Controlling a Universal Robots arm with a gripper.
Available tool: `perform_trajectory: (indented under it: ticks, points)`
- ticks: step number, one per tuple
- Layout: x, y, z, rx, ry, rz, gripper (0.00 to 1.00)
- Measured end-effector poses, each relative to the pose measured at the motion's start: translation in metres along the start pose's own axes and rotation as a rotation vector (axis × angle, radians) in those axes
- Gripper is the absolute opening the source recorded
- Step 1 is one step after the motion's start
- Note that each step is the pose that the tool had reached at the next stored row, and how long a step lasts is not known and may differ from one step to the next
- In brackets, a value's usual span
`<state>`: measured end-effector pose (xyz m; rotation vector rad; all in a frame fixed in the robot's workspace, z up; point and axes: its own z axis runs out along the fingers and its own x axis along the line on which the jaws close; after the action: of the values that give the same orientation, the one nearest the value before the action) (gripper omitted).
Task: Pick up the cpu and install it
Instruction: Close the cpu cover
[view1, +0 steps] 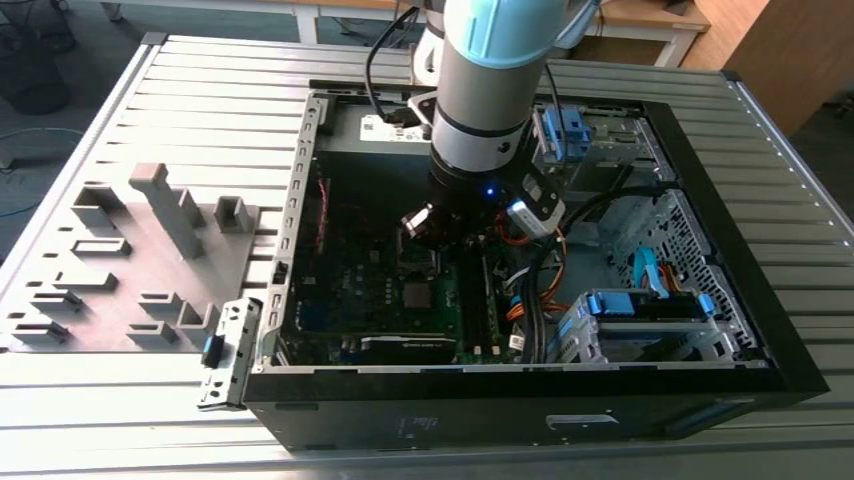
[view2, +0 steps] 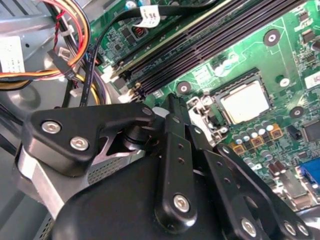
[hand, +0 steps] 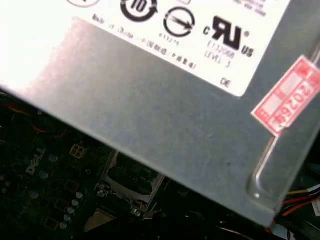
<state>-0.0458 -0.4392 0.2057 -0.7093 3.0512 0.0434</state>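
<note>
cpu (view2: 245, 101) is sitting flat in its socket on the green motherboard (view2: 280, 60), with the metal socket frame (view2: 200, 111) right beside it. gripper (view2: 172, 112) hangs next to that frame (it's shut, and not holding anything)

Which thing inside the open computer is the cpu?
Look inside the black computer case, at the green board on its floor. Beside the long black slots sits the cpu in a dark frame. It is the only flat, plain silvery square; its neighbours are tiny round cans.
</note>
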Motion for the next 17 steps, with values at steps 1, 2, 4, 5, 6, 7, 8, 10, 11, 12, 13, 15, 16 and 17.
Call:
perform_trajectory:
  ticks: [1,2,4,5,6,7,8,10,11,12,13,15,16,17]
  points:
    - [-0.0002,0.0006,0.0002,0.0,-0.0001,0.0,0.12]
    - [-0.0003,0.0013,0.0005,0.0,-0.0001,0.0,0.12]
    - [-0.0001,0.0027,0.0012,-0.0001,-0.0002,0.0,0.12]
    - [0.0001,0.0034,0.0017,-0.0002,-0.0003,0.0,0.12]
    - [0.0004,0.004,0.0021,0.0,-0.0001,0.0,0.12]
    - [0.0007,0.0046,0.0026,0.0,0.0,0.0,0.12]
    - [0.001,0.005,0.0032,0.0,-0.0001,0.0,0.12]
    - [0.0013,0.0054,0.0044,0.0001,0.0,0.0,0.12]
    - [0.0013,0.0054,0.005,0.0002,0.0,0.0,0.12]
    - [0.0014,0.0054,0.0054,0.0003,0.0002,0.0,0.12]
    - [0.0015,0.0054,0.0059,0.0004,0.0003,0.0,0.12]
    - [0.0016,0.0054,0.0066,0.0006,0.0005,0.0,0.12]
    - [0.0017,0.0055,0.0068,0.0007,0.0004,0.0,0.12]
    - [0.0018,0.0056,0.0071,0.0006,0.0003,0.0,0.12]
